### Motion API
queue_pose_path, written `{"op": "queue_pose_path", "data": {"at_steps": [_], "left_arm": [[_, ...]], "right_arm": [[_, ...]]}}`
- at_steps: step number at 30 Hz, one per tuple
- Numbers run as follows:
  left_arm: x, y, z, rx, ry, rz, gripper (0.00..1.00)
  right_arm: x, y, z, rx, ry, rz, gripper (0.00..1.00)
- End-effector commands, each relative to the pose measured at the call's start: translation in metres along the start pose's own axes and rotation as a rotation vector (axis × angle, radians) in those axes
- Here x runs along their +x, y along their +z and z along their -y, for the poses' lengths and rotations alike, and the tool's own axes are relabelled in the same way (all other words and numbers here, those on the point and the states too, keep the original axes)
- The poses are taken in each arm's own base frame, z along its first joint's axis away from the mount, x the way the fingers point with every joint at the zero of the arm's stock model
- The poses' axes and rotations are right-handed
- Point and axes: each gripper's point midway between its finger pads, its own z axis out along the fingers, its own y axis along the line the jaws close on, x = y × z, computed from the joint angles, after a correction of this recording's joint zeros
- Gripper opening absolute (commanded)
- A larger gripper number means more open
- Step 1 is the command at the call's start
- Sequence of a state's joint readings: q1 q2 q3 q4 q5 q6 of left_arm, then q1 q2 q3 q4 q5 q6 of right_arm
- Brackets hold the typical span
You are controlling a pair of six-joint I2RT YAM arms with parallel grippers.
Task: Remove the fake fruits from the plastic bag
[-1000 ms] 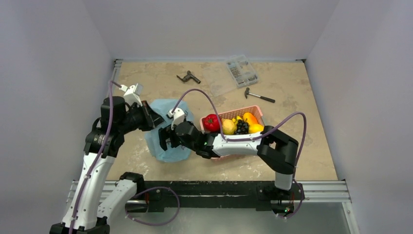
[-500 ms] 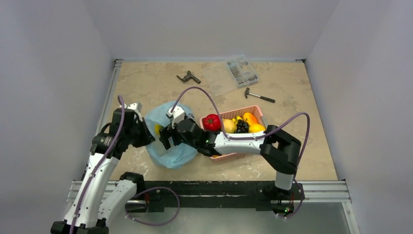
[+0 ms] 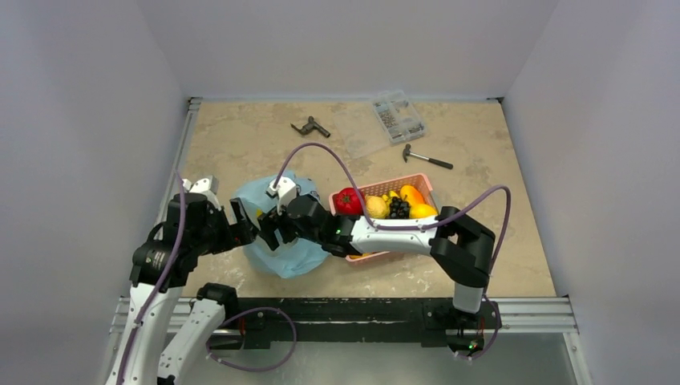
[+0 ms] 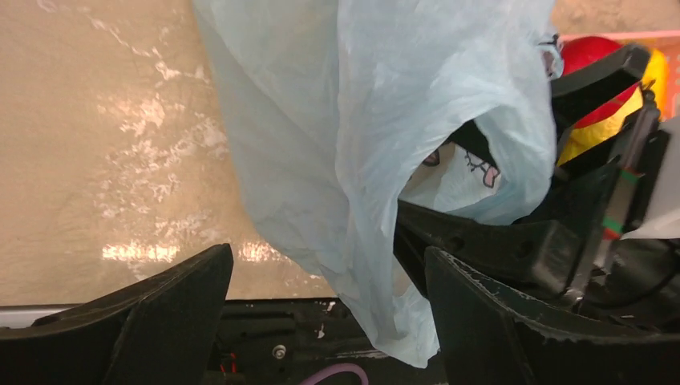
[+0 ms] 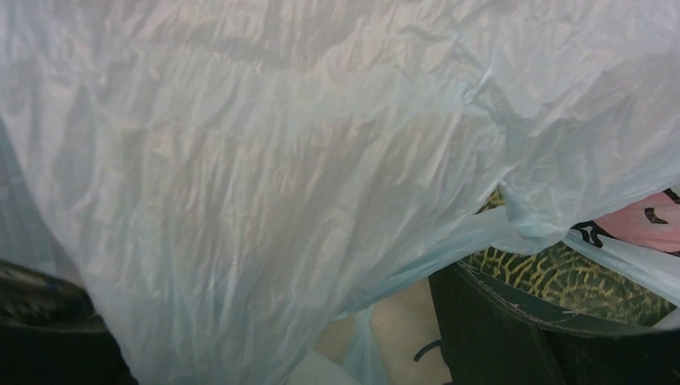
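Observation:
The pale blue plastic bag [image 3: 282,245] lies slumped on the table left of the basket. My left gripper [image 3: 243,224] stands open at its left edge. In the left wrist view loose bag film [image 4: 361,120] hangs between the spread fingers [image 4: 160,313] without being pinched. My right gripper [image 3: 269,231] reaches into the bag from the right. In the right wrist view its jaws are wide apart under the bag film [image 5: 240,160]. A grey-green netted melon [image 5: 561,277] shows just beyond its right finger [image 5: 497,329]. The red bell pepper [image 3: 347,200] sits in the basket.
The pink slatted basket [image 3: 417,181] beside the bag also holds grapes [image 3: 398,208] and yellow and orange fruits. A hammer [image 3: 427,157], a clear parts box [image 3: 398,116] and a dark tool [image 3: 309,127] lie at the back. The table's left rail [image 3: 178,160] is close to my left arm.
My left gripper came down and back toward the near left, then opened and let go of the bag. The bag sagged onto the table. My right gripper stayed almost still in it.

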State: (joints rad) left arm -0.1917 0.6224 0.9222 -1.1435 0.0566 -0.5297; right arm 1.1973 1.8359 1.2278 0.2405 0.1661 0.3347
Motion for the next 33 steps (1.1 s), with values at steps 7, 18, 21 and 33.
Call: {"op": "queue_pose_path", "data": {"at_steps": [7, 18, 21, 33], "left_arm": [[-0.061, 0.011, 0.005, -0.075, 0.140, 0.090, 0.88], [-0.064, 0.045, -0.028, -0.193, 0.299, 0.148, 0.10], [-0.063, 0.043, -0.019, -0.136, 0.297, 0.164, 0.00], [-0.056, 0.048, -0.019, -0.153, 0.314, 0.129, 0.00]], "right_arm": [[-0.026, -0.042, 0.000, 0.024, 0.067, 0.027, 0.89], [-0.031, -0.084, -0.008, 0.016, 0.061, 0.046, 0.79], [-0.029, -0.087, -0.036, -0.087, 0.088, 0.063, 0.62], [0.040, 0.001, -0.071, -0.200, 0.102, -0.043, 0.27]]}}
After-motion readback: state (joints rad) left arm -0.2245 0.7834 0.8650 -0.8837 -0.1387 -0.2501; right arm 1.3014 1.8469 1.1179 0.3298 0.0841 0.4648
